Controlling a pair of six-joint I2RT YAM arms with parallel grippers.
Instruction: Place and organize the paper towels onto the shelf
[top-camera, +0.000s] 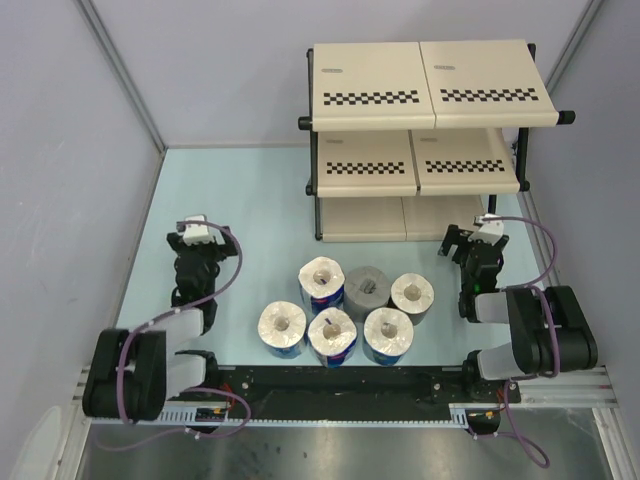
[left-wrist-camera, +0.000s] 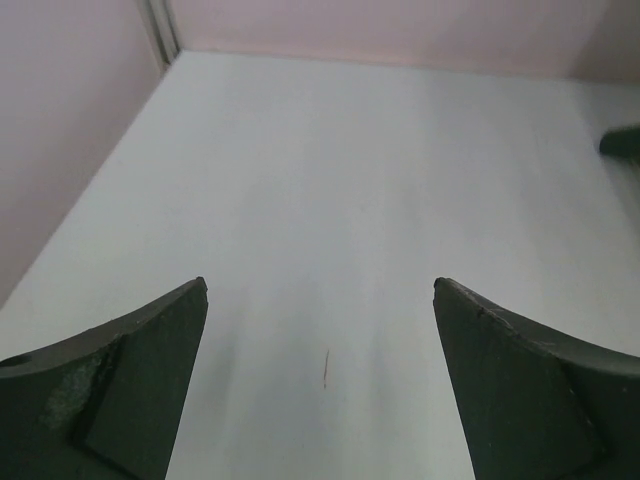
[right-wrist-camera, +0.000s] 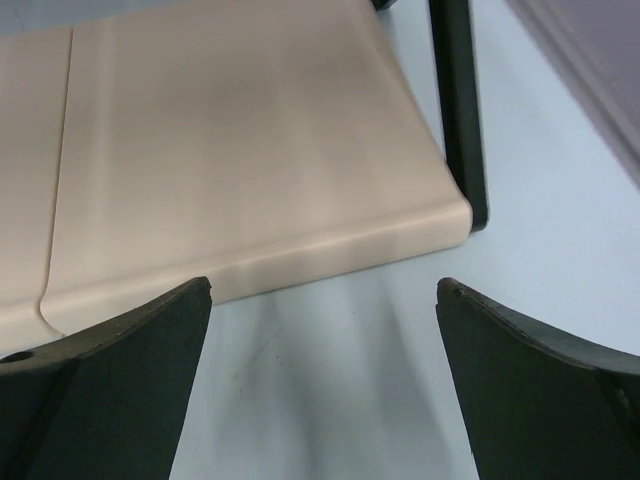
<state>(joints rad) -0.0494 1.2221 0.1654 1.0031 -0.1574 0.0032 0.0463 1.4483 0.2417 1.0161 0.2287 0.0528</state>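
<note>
Black-and-white arms (top-camera: 190, 278), purple cables (top-camera: 552, 256)

Left tool (left-wrist-camera: 320, 287) and right tool (right-wrist-camera: 325, 285), jaws spread wide, empty, both pointing forward.

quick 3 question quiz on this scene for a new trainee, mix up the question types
1. Multiple choice: how many paper towels stand on the table? A four, B six, C eight.
2. True or false: one of them already sits on the shelf.
3. Short answer: whose wrist view shows the shelf's bottom panel, the left gripper or the right gripper?

Key: 1 B. 2 false, all tiers in view are bare. 3 the right gripper; the left one sees no shelf panel.
</note>
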